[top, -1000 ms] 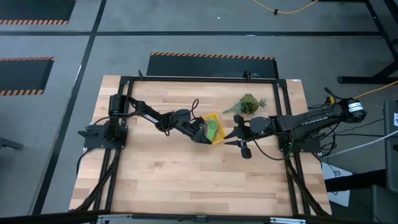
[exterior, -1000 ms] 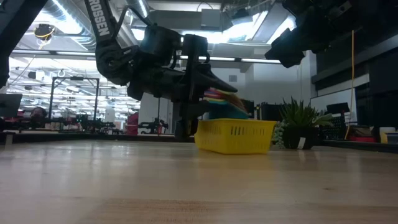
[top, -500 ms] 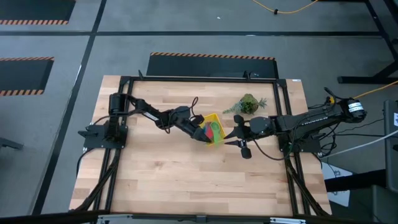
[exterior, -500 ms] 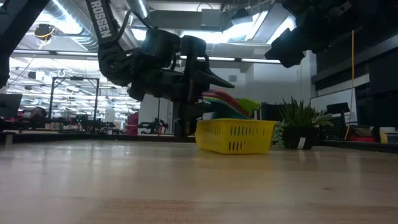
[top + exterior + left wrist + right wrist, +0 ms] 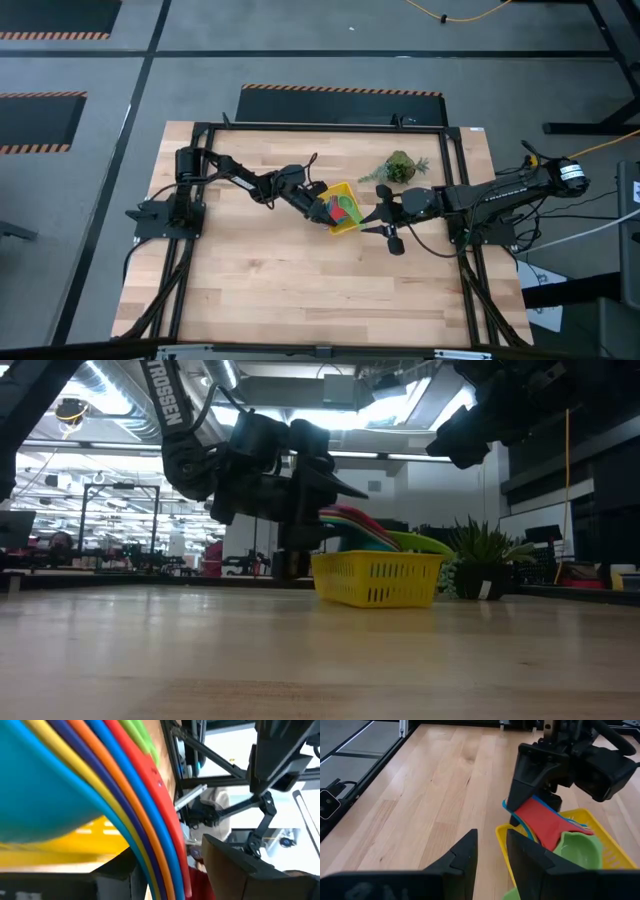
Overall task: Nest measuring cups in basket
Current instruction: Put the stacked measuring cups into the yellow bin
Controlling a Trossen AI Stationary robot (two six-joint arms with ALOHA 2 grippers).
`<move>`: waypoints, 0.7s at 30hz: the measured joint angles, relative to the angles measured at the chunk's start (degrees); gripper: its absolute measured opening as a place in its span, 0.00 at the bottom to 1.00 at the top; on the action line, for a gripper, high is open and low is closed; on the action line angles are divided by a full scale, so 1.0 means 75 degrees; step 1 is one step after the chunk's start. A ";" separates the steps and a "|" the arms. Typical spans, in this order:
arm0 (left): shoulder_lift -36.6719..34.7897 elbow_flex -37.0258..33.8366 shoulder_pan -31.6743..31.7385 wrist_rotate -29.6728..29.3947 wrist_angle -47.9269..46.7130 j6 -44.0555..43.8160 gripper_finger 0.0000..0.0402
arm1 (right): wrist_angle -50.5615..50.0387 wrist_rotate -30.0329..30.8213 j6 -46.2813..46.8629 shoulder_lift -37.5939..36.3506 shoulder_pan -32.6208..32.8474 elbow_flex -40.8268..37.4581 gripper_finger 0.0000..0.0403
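The measuring cups (image 5: 555, 832) are a nested stack of several colours, with a red handle and a green cup on top. The stack lies in the yellow basket (image 5: 345, 228) near the table's middle, and its handles slant up over the basket's left rim. The basket also shows in the low view (image 5: 380, 580). My left gripper (image 5: 316, 205) is part open around the handles at the basket's left side. My right gripper (image 5: 372, 222) is open and empty, just right of the basket and above the table. My left gripper has the stacked flat handles (image 5: 530, 812), near their free ends, loose between its two fingers. The fingers come from the table's left, slanting down, roughly in line with the handles. The cup end (image 5: 420, 542) lies in the basket at rim height, and the handles (image 5: 350, 520) slant up from it.
A small potted green plant (image 5: 400, 167) stands behind the basket toward the far right, and shows in the low view (image 5: 480, 560). Bare wood lies in front of the basket toward the near edge. The dark frame rails (image 5: 320, 128) run round the table top.
My left gripper has hardly moved, but has opened a little wider around the handles. The stack of cups has tipped flatter and sunk into the basket, so the green cup now sits at rim height and the handles reach out over the left rim.
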 joint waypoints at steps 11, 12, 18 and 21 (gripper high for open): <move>0.0000 0.0000 0.0048 0.0782 0.0000 -0.0820 0.41 | -0.0003 0.0000 0.0003 -0.0002 -0.0001 0.0000 0.27; 0.0000 0.0000 0.0067 0.0867 0.0001 -0.0912 0.41 | -0.0003 0.0000 0.0003 0.0000 0.0000 -0.0003 0.27; 0.0000 0.0000 0.0156 0.1551 0.0003 -0.1347 0.41 | -0.0009 0.0000 0.0017 -0.0003 0.0000 0.0000 0.27; -0.0015 0.0000 0.0168 0.1773 0.0003 -0.1486 0.41 | -0.0009 0.0000 0.0020 0.0000 0.0000 0.0000 0.27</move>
